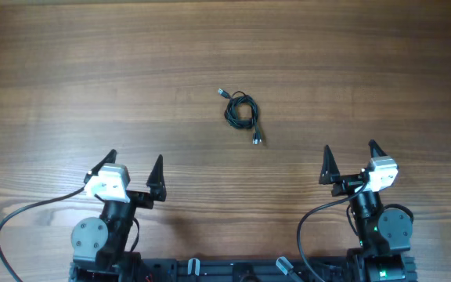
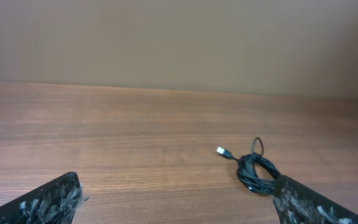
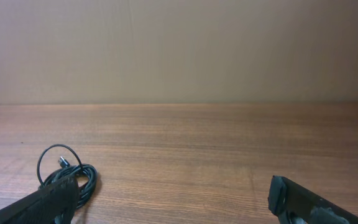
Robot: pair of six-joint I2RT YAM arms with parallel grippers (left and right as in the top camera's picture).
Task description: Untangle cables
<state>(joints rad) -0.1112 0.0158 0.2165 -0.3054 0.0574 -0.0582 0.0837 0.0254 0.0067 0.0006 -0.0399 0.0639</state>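
Observation:
The cables (image 1: 241,112) lie as a small black knotted coil with two plug ends on the wooden table, near the middle and towards the far side. The coil also shows in the left wrist view (image 2: 257,172), partly behind the right finger, and in the right wrist view (image 3: 79,176), partly behind the left finger. My left gripper (image 1: 136,167) is open and empty at the near left. My right gripper (image 1: 349,157) is open and empty at the near right. Both are well short of the coil.
The wooden table (image 1: 92,70) spreads wide around the coil. Thick black arm wires (image 1: 22,215) loop at the near edge by both arm bases. A plain beige wall (image 3: 179,50) stands beyond the far edge.

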